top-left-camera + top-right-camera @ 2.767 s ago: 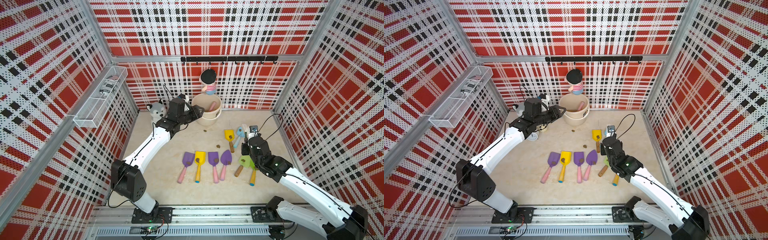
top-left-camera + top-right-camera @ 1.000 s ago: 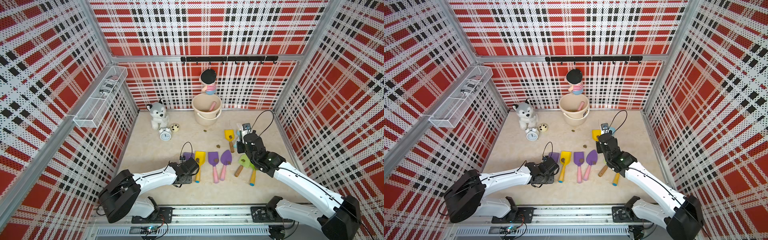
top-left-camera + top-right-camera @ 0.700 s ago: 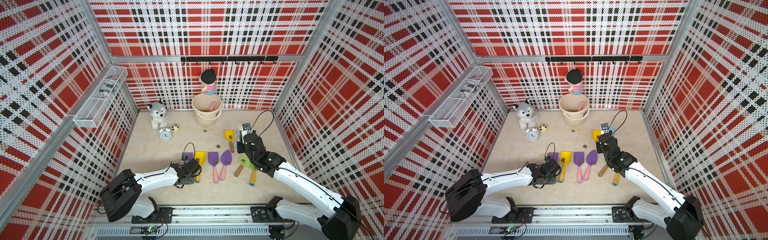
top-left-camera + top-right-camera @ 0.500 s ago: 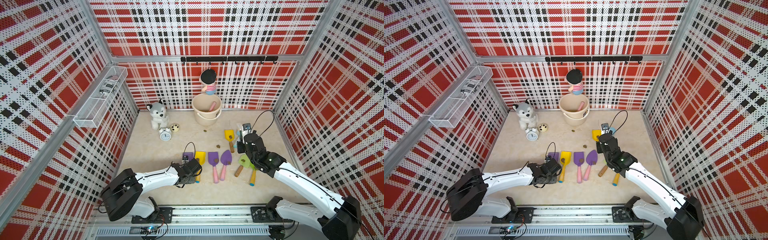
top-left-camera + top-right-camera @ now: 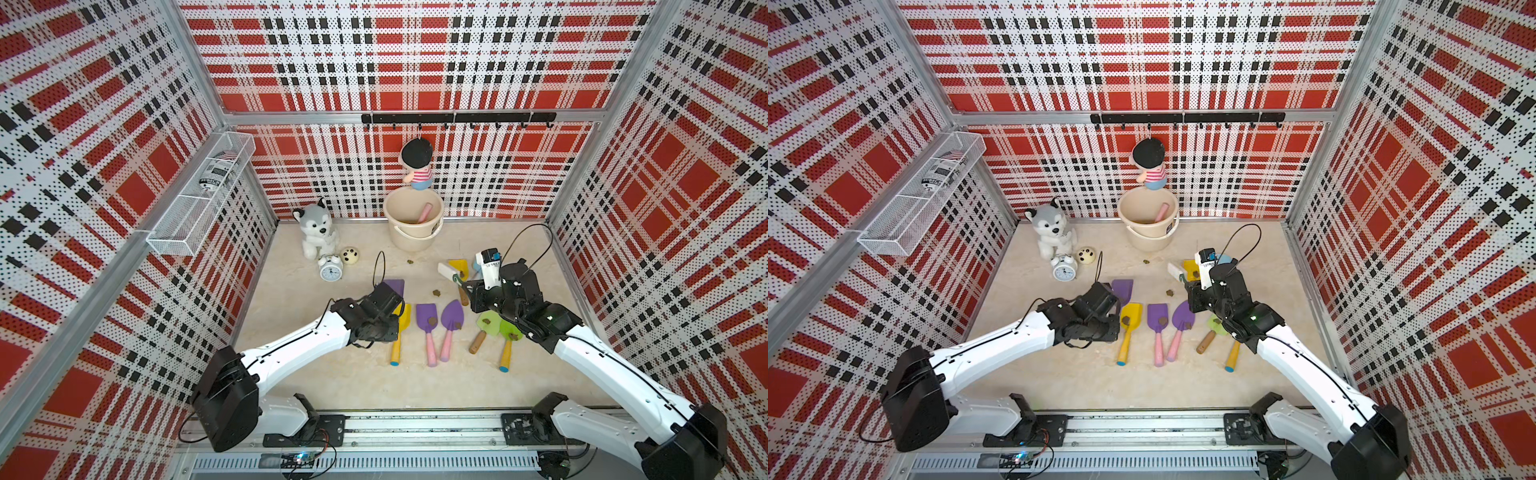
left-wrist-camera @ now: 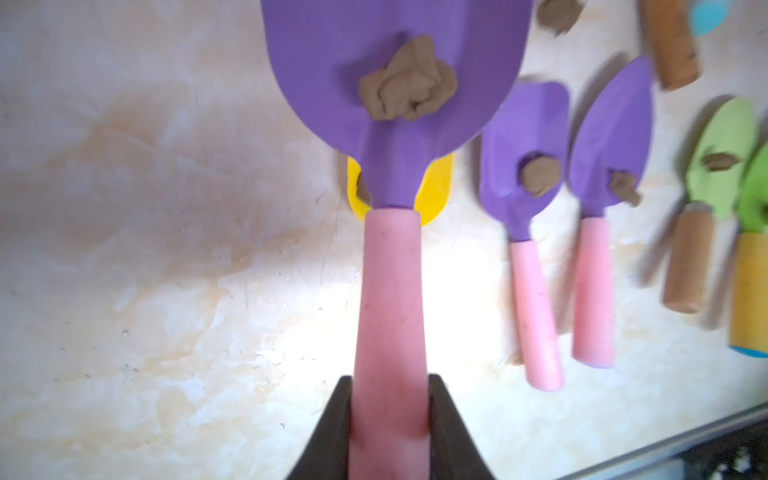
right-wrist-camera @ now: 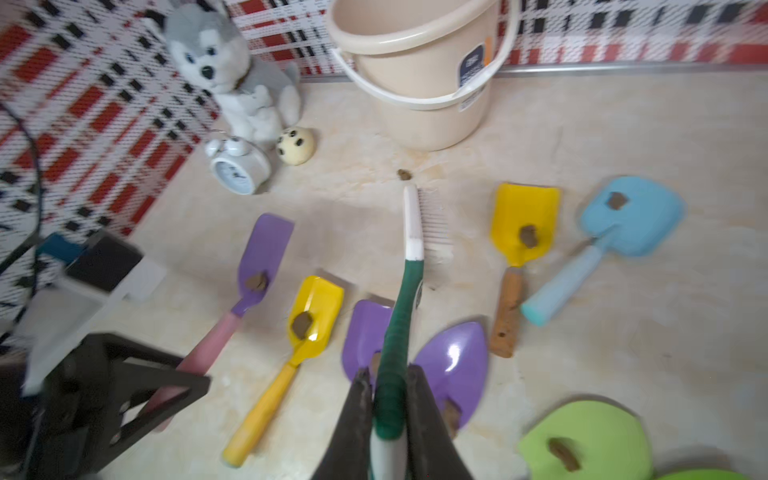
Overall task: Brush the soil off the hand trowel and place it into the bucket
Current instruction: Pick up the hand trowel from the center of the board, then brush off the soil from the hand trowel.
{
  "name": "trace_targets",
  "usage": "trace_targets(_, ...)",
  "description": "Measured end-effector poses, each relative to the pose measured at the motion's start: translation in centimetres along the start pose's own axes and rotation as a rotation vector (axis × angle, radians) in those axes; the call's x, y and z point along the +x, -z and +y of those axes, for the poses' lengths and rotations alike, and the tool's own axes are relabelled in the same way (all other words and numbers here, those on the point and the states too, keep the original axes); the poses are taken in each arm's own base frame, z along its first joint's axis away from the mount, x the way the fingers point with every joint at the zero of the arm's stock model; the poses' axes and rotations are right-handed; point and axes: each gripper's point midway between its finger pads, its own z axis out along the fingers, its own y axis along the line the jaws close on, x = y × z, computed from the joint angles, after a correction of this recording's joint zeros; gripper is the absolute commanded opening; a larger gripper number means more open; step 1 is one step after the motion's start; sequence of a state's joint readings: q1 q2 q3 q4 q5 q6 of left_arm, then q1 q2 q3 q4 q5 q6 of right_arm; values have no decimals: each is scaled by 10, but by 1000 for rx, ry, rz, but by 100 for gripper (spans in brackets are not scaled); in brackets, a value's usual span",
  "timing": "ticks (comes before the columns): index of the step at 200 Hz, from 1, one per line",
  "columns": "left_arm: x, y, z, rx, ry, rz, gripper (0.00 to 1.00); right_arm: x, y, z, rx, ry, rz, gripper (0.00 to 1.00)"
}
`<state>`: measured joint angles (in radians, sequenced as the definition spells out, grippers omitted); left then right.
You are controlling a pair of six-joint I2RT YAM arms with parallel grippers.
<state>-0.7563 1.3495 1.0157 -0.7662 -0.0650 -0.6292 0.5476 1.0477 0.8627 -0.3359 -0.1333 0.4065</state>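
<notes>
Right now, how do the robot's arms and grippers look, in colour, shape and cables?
Left arm and right arm: white shells, black joints, a thin black cable looping at each wrist. Left gripper and right gripper: dark, wedge-shaped fingers.

Both top views look steeply down from high over the front rail (image 5: pixel 415 430), far enough back to take in the whole table (image 5: pixel 357 382), and they share nearly the same scene. The left wrist camera sits close behind the left pincer (image 6: pixel 390 380), facing along the purple trowel (image 6: pixel 395 83) it grips. The right wrist camera looks past the right pincer (image 7: pixel 388 372) along the brush (image 7: pixel 409 266) toward the bucket (image 7: pixel 419 104). Both wrist views catch the pointed purple trowel (image 6: pixel 611 124) near the pincers.
</notes>
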Motion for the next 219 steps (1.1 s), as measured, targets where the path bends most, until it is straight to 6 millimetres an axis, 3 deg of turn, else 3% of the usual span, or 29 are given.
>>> trace_targets(15, -19, 13, 2, 1, -28, -29, 0, 5, 1, 17, -103, -40, 20, 0)
trace_targets(34, -30, 19, 9, -20, -56, -32, 0, 10, 6, 34, -208, -108, 26, 0)
trace_targets(67, -21, 10, 23, -68, -99, 33, 0, 10, 18, 51, -336, -226, -9, 0)
trace_targets(113, -16, 9, 24, -74, -129, 66, 0, 10, 22, 70, -496, -319, -24, 0)
trace_targets(152, -20, 13, 15, -40, -137, 59, 0, 9, 4, 74, -537, -372, -1, 0)
trace_targets(219, -12, 13, 2, -8, -171, 75, 0, 26, -35, 64, -514, -436, 66, 0)
